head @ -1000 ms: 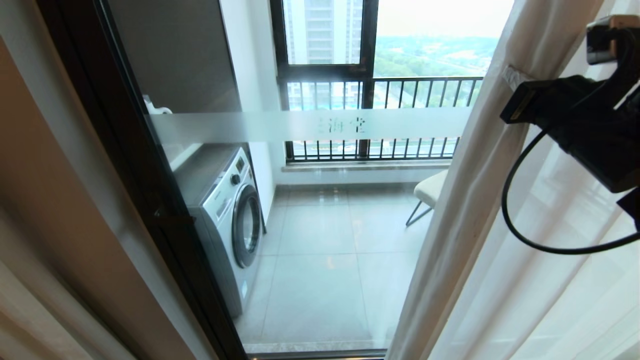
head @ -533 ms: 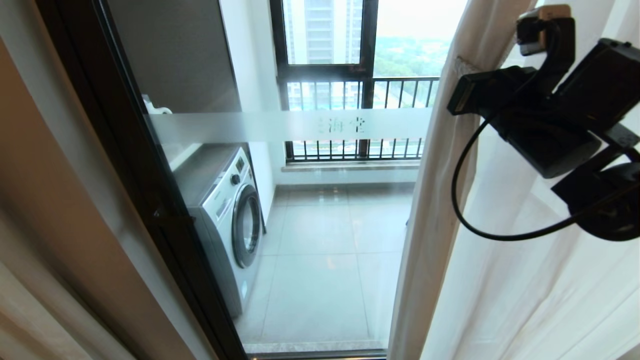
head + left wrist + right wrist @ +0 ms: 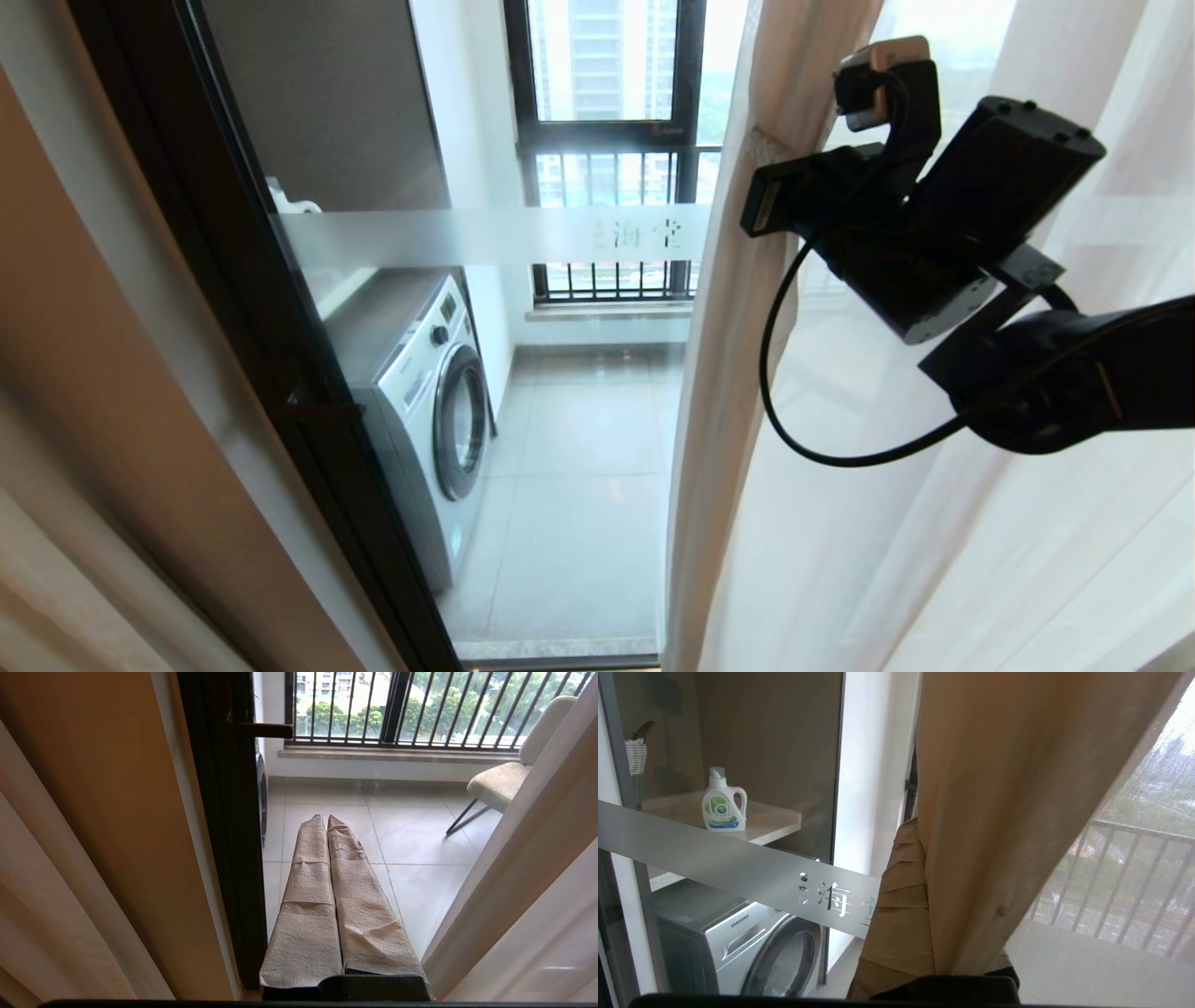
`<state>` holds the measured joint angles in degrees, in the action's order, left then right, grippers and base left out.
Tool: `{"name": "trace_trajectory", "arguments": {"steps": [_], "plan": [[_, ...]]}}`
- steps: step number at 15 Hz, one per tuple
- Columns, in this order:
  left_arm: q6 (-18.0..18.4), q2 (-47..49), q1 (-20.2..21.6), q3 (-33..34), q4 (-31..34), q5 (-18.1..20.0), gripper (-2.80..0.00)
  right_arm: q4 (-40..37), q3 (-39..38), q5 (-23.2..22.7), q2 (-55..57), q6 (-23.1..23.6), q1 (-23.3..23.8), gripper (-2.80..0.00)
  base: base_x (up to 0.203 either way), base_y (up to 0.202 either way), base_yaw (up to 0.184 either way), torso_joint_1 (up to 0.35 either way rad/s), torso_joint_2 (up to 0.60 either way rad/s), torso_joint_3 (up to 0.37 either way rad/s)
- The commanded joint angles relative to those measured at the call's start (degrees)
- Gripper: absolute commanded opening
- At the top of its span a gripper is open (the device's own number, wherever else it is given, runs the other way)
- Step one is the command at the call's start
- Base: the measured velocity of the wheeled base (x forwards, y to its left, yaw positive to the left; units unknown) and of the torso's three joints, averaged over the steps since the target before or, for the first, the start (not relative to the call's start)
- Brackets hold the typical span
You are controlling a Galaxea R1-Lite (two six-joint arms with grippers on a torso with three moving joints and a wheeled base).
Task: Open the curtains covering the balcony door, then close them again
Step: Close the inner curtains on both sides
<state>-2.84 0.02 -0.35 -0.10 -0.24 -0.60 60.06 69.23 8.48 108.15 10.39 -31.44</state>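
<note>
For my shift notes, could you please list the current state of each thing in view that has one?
right tool: shut on the sheer's edge
sheer curtain: partly drawn across the glass
beige drape: gathered at left
balcony door: closed
left tool: shut, empty
washing machine: door closed

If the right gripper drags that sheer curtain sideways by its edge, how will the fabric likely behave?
Probably floppy: the sheer curtain hangs in soft folds and bunches where the right gripper pinches its hem. Likely light, since the railing shows through the weave. It may trail behind the pull rather than shift as one panel.
</note>
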Motion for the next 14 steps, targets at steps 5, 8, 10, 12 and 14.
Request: {"name": "trace_trajectory", "arguments": {"steps": [5,8,10,12,14], "plan": [[-0.06,-0.02,0.00,0.01,-0.03,-0.02,-2.80,-0.02,-0.22,1.30,-1.40,0.07,2.13,-2.80,0.000,0.000,0.000,0.000,0.00,0.000],[-0.06,-0.02,0.00,0.01,-0.03,-0.02,-2.80,-0.47,-0.28,1.65,-3.95,0.00,7.14,-2.80,0.000,0.000,0.000,0.000,0.00,0.000],[-0.06,-0.02,0.00,0.01,-0.03,-0.02,-2.80,-0.69,-0.21,1.44,-5.76,-0.08,11.14,-2.80,0.000,0.000,0.000,0.000,0.00,0.000],[-0.06,-0.02,0.00,0.01,-0.03,-0.02,-2.80,-0.88,-0.31,1.19,-7.64,-0.15,15.18,-2.80,0.000,0.000,0.000,0.000,0.00,0.000],[-0.06,-0.02,0.00,0.01,-0.03,-0.02,-2.80,-1.08,-0.48,0.85,-8.91,-0.25,18.61,-2.80,0.000,0.000,0.000,0.000,0.00,0.000]]}}
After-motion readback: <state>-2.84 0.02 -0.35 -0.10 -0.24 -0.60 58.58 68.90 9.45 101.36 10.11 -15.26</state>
